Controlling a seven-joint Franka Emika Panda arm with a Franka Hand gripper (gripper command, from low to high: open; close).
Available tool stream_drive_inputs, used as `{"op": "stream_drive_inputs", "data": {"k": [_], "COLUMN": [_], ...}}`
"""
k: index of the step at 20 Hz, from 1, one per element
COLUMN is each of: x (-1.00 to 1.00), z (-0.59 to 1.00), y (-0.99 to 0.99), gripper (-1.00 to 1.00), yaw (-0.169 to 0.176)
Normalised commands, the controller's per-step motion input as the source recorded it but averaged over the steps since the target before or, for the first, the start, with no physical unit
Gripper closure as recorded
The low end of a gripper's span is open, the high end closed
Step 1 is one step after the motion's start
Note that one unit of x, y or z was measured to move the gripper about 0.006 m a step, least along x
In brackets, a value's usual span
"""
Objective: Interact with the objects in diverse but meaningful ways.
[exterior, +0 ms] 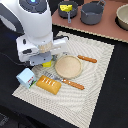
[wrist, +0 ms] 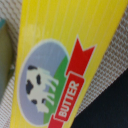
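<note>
Directly beneath the white robot arm's gripper (exterior: 46, 59), at the woven placemat's (exterior: 95, 75) nine o'clock edge, lies the yellow butter box with red label (wrist: 60, 65), filling the wrist view. Whether the gripper grasps it cannot be told.

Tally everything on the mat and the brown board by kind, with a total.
Toy foods: 4 (bread loaf, milk carton, butter box, cheese wedge)
Pots and pans: 3 (pot)
Cutlery: 2 (knife, fork)
Plates: 1 (plate)
Total: 10
</note>
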Motion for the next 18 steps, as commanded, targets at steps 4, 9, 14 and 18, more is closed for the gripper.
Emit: {"op": "stream_drive_inputs", "data": {"k": [4, 9, 14, 18], "x": [-0.30, -0.28, -0.57, -0.68], "z": [-0.27, -0.13, 0.83, 0.99], "y": [0.11, 0.16, 0.37, 0.43], "gripper": [1.00, 1.00, 1.00, 1.00], "yaw": [0.000, 0.000, -0.006, 0.000]}}
